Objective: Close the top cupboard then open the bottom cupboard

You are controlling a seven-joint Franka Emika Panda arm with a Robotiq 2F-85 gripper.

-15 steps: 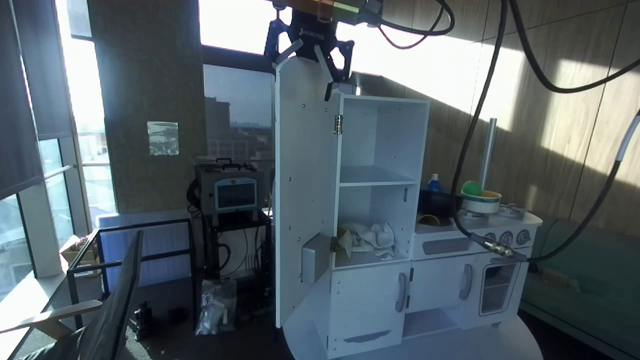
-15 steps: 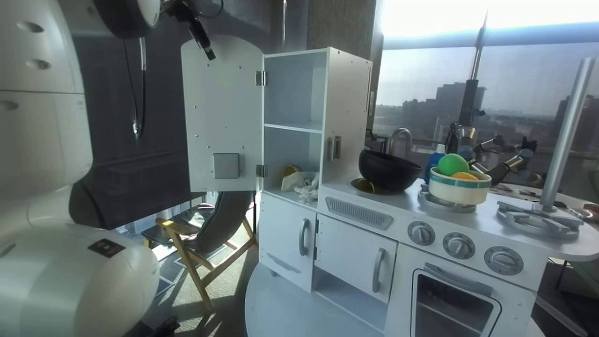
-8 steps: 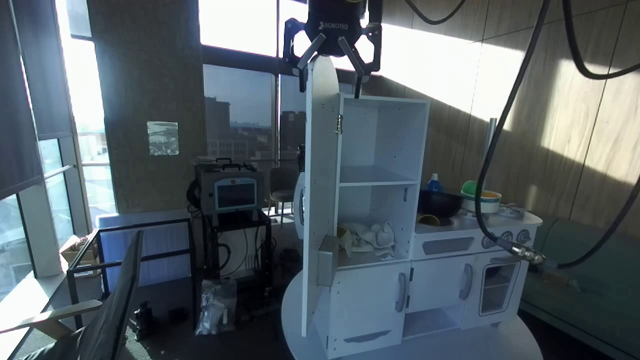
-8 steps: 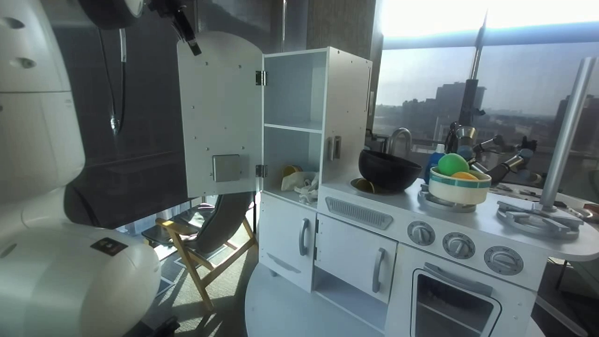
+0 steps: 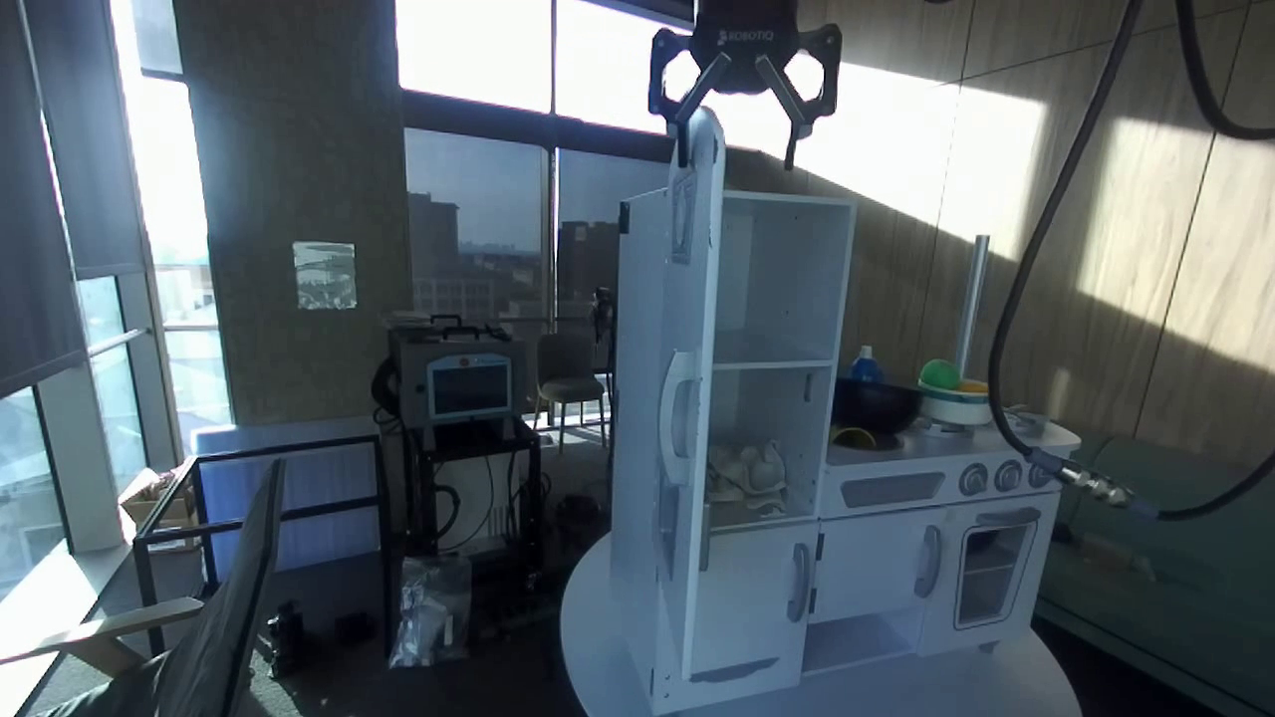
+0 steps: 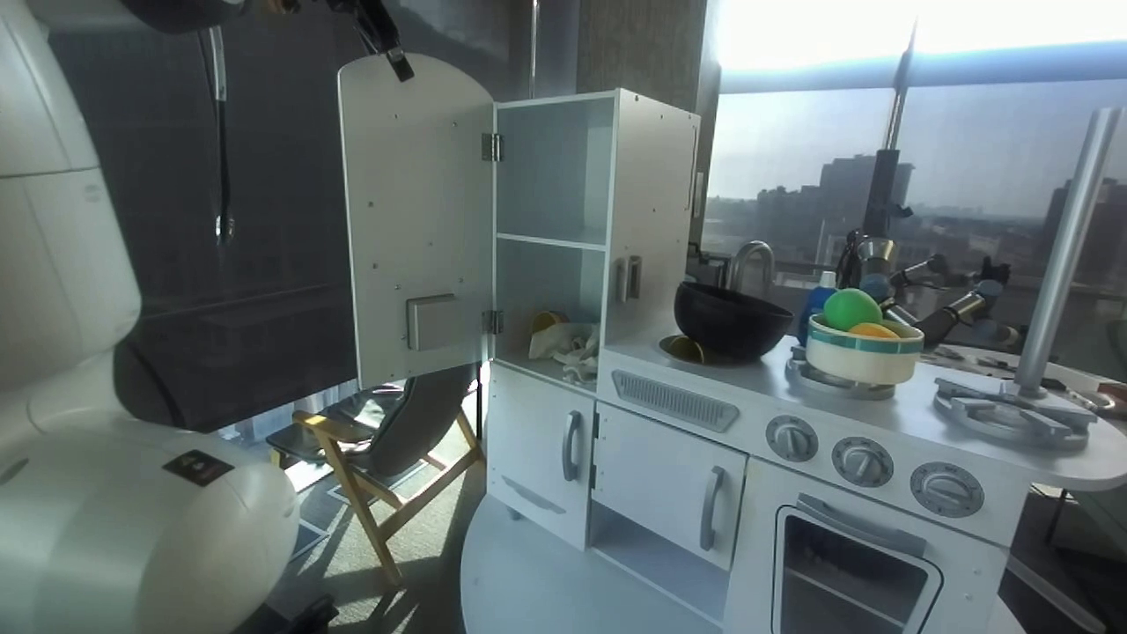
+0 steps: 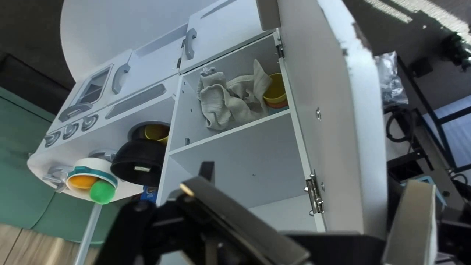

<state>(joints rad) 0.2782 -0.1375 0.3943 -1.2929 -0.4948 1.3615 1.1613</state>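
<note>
Since the earlier frames the top door (image 6: 418, 194) has swung partway toward shut, jaws travelling with it. It's still well open; mid-close, I'd judge. Jaws spread, astride the arched top: one jaw outer-face side, one shelf side. Not pinching; can't confirm contact.

Top cupboard (image 5: 782, 284) stands by the left edge of the counter (image 6: 537, 590) in both exterior views. Bottom cupboard (image 5: 747, 612) directly below, shut.

Risks:
- Overlap looks limited to the tips on a rounded top, so the pushing jaw could ride up and slip off.
- Shelf-side jaw could jam between door and cabinet top if kept low.
- Box (image 6: 431, 321) inside the door may hit the cloth (image 7: 217, 105) on the lower shelf; door springs back.
- Hard shove could skid the cabinet toward the counter's edge.
- Going for the bottom handle (image 5: 800, 583) early: ajar top door may block access.
</note>
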